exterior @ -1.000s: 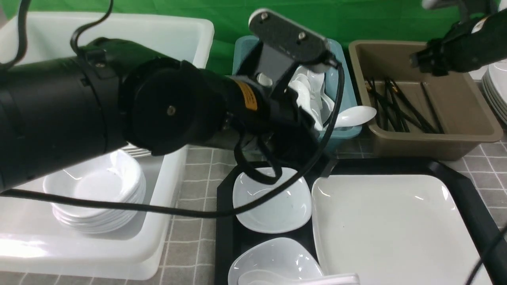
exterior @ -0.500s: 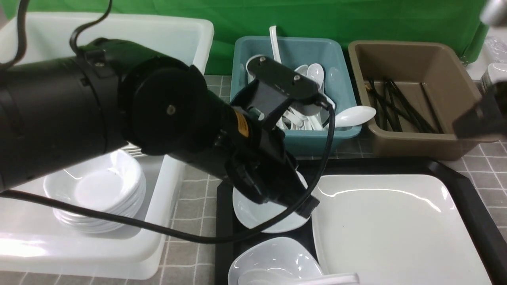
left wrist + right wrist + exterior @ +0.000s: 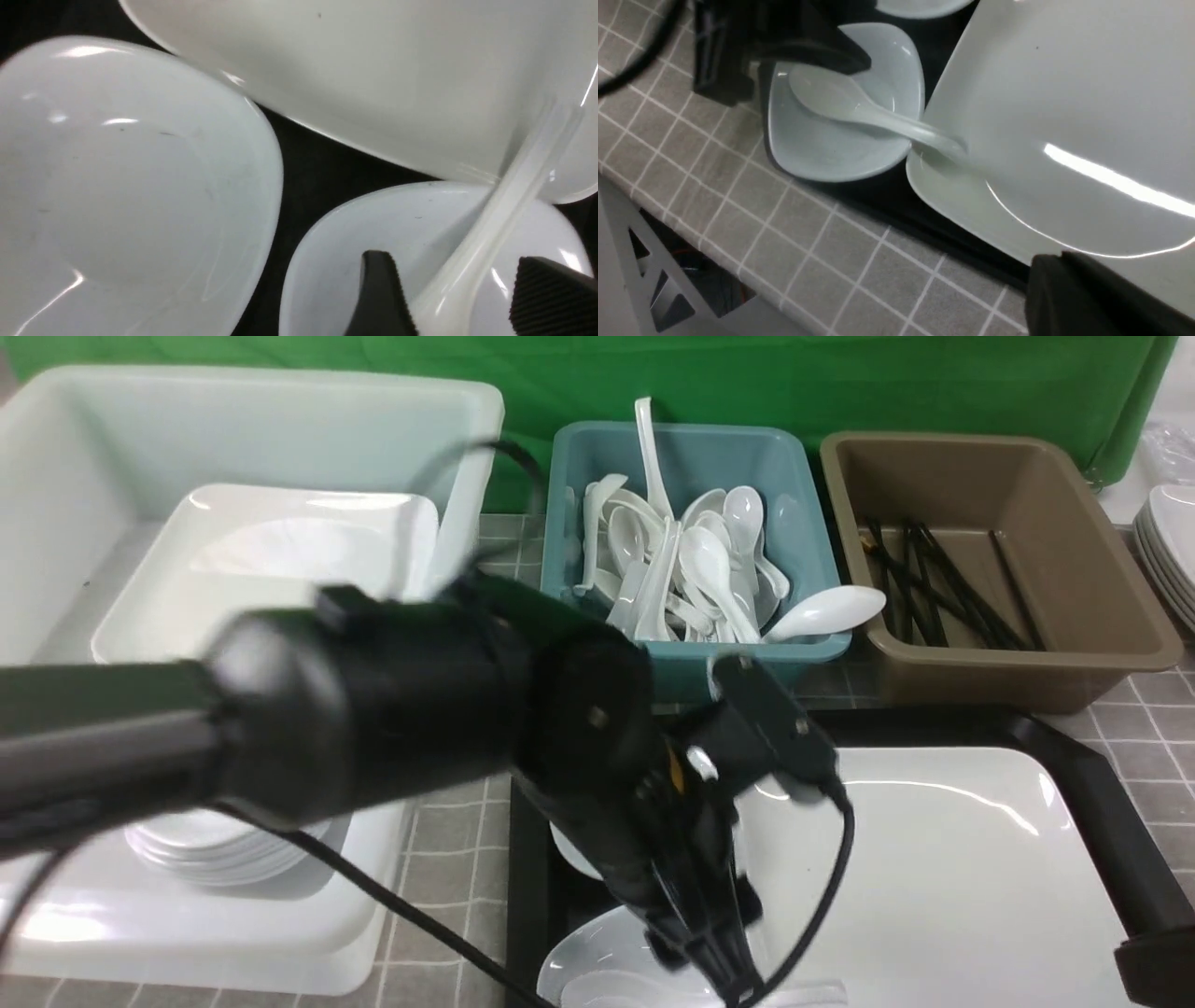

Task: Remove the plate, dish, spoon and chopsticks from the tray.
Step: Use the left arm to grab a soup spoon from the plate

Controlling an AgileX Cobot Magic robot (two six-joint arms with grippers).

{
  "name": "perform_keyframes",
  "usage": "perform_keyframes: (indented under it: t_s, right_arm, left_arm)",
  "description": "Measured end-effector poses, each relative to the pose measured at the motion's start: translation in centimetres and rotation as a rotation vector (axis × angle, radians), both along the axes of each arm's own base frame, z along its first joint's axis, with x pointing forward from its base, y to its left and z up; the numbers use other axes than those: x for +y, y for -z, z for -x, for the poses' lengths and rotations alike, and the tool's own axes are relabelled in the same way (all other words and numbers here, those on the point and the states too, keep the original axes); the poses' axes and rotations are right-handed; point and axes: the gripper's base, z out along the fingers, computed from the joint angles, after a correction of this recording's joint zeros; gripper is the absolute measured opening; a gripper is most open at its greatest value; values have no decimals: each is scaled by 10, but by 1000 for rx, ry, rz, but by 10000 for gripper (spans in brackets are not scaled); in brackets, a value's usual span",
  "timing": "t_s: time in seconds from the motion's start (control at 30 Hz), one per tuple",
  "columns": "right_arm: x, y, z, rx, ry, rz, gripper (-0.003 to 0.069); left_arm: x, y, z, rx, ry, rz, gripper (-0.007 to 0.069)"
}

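Though spread, left tool [image 3: 455, 280] astride the spoon [image 3: 859, 109] handle, small dish [image 3: 831, 149] beneath, plate [image 3: 1064, 93] alongside; right tool [image 3: 1083, 298] closed.

We note white plate [image 3: 934, 877] | white spoon [image 3: 859, 112] | black tray [image 3: 934, 726] | teal bin [image 3: 794, 457] | brown bin [image 3: 1074, 588] | grey tabletop [image 3: 448, 896], white grid | green backdrop [image 3: 747, 373]
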Motion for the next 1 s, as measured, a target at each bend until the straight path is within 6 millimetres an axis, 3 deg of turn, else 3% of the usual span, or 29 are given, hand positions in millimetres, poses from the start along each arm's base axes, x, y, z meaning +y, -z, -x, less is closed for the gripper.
perform_keyframes:
  t_s: [0.07,0.23,0.87,1.0]
  right_arm:
    - [-1,-4,6,-42,11,-7,27]
    - [-1,-6,9,-57,26,-16,27]
    - [-1,-6,8,-67,33,-20,29]
    - [-1,-6,8,-66,34,-21,29]
  left_arm:
    - [-6,20,-3,20,16,-18,474]
    - [-13,32,-5,25,26,-5,520]
    - [-21,35,8,63,80,-16,514]
    - [-23,38,7,74,72,-10,431]
